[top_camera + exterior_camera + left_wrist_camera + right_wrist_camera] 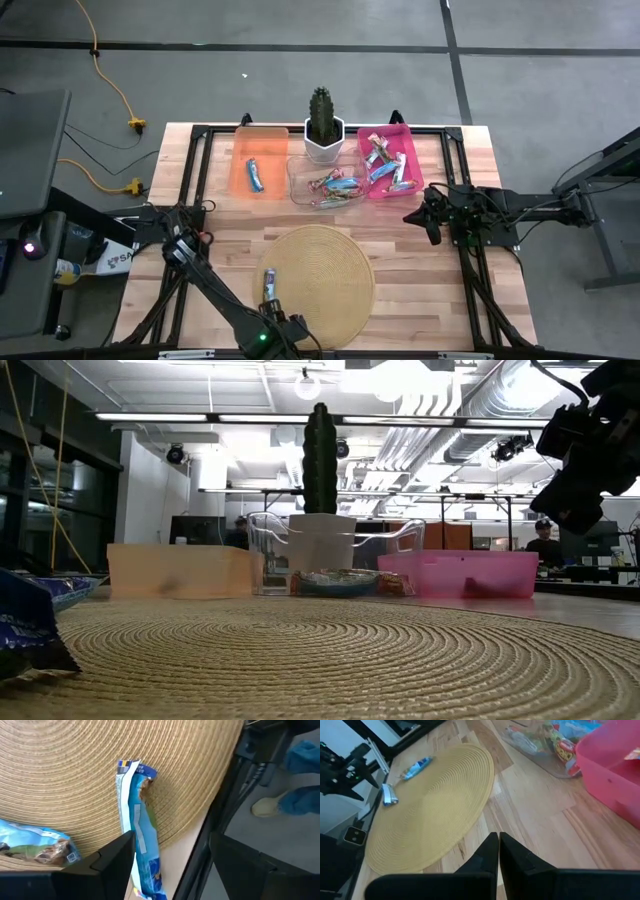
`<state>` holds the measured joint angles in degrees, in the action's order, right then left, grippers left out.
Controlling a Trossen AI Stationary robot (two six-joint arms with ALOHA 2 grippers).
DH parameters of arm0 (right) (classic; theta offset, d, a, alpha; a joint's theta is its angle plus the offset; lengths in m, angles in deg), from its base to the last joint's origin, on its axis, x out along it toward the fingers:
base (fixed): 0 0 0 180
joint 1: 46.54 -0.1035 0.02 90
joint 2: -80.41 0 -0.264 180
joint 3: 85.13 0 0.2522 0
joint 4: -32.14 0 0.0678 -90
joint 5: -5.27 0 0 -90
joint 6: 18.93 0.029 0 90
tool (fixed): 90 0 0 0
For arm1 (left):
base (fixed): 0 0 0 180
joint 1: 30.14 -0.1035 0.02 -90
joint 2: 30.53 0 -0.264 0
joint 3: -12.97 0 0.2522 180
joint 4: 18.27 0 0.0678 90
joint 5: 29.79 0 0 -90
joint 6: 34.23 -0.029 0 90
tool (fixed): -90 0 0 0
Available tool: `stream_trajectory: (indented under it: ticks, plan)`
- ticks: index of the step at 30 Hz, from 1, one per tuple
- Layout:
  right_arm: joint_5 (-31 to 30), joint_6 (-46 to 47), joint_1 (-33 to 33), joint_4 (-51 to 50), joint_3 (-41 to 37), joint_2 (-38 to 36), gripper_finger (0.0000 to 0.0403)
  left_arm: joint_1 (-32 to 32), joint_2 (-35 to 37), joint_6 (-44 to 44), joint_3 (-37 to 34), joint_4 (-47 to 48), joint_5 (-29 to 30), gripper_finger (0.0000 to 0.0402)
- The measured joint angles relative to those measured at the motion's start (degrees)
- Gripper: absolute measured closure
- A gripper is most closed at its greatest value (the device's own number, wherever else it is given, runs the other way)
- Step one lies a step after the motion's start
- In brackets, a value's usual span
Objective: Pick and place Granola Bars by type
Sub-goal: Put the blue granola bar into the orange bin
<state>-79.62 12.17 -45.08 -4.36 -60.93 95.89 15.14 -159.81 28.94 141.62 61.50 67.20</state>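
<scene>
Where the high view shows one blue bar (269, 282), the left wrist reveals two.

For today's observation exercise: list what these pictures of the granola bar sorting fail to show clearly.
- Left gripper: high view, too small to read its fingers.
- Blue bar: left wrist view, lower end cut off by the edge.
- Pink bin: low view, tinted wall blurs its contents.
- Wrapper print: unreadable everywhere.

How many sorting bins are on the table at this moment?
3, in a row at the table's far side: the orange bin on the left, the clear bin in the middle by the potted cactus, and the pink bin on the right. None appears hidden.
</scene>
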Motion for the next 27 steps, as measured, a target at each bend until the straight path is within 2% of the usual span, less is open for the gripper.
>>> stream_trajectory:
  ticks: [12,27]
  plan:
    - [0.0,0.0,0.0,-0.1,0.0,-0.1,0.0402,-0.8,-2.6,3.4,0.0,-0.2,3.6,0.0149]
    - [1.4,0.0,0.0,0.1,0.0,-0.1,0.0402,-1.4,-5.2,2.6,-0.2,-1.7,1.2,0.015]
